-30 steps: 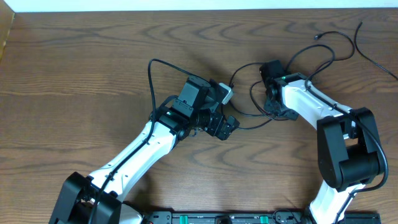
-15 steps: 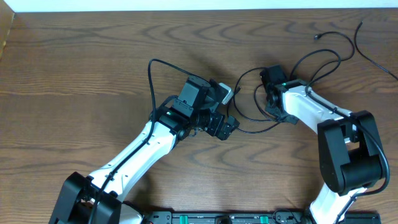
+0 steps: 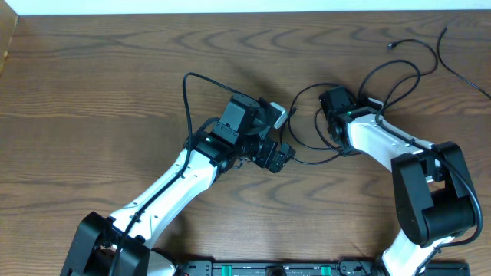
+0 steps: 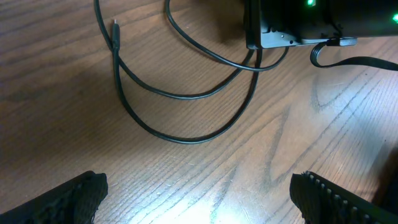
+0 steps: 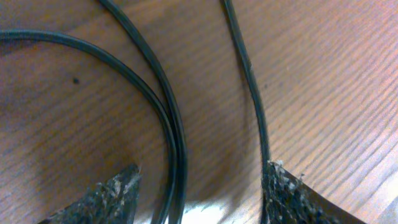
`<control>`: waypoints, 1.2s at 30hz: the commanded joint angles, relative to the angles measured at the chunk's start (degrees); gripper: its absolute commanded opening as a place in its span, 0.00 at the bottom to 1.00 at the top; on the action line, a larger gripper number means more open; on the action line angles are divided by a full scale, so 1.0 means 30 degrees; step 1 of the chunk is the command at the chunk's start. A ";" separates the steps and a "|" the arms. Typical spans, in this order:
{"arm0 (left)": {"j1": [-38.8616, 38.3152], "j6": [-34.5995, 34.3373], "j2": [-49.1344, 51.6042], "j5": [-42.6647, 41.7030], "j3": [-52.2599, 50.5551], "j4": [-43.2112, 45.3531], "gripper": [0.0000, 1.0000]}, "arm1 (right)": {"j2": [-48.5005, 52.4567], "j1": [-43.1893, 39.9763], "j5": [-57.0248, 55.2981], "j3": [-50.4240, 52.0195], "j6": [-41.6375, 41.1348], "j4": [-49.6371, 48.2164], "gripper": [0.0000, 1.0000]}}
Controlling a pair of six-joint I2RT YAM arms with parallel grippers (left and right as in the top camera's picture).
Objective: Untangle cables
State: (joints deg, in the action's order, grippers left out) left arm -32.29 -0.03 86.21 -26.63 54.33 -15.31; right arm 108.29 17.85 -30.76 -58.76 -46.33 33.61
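Wood-grain table [image 3: 115, 61], overhead: black cable [image 3: 307, 90] lies in loose loops between left gripper [image 3: 282, 136] and right gripper [image 3: 334, 123], running off to the upper right.
Left wrist: jaws spread wide and empty, two slack curves lying ahead.
Right wrist: fingertips [image 5: 106, 199] parted, straddling strands that lie flat on the wood, nothing pinched.
Handling, judged: light, limp, smooth. Pinch a single strand clear of the crossings.

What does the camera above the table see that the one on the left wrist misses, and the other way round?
Only overhead: both whole arms, the left arm and right arm, and a cable plug at the picture's upper right. Only the left wrist: the left gripper close up, fingertips wide apart with nothing between. Both: the black cable looping on the wooden table, and part of the right arm.
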 commanded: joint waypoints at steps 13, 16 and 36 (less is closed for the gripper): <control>0.0044 0.0124 0.0051 0.0117 0.0051 -0.0007 0.99 | 0.3016 0.0444 0.9049 0.2040 -0.0933 0.0685 0.63; 0.0044 0.0124 0.0051 0.0117 0.0051 -0.0007 0.99 | 0.3016 0.0707 0.9406 0.2047 -0.1195 0.1078 0.65; 0.0044 0.0357 0.0051 0.0117 0.0051 -0.0007 0.99 | 0.3016 0.2820 1.3442 0.2229 -0.3249 0.0466 0.73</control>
State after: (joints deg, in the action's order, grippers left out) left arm -32.29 0.03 86.21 -26.63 54.33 -15.27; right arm 107.33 23.64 -10.70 -59.90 -53.28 33.91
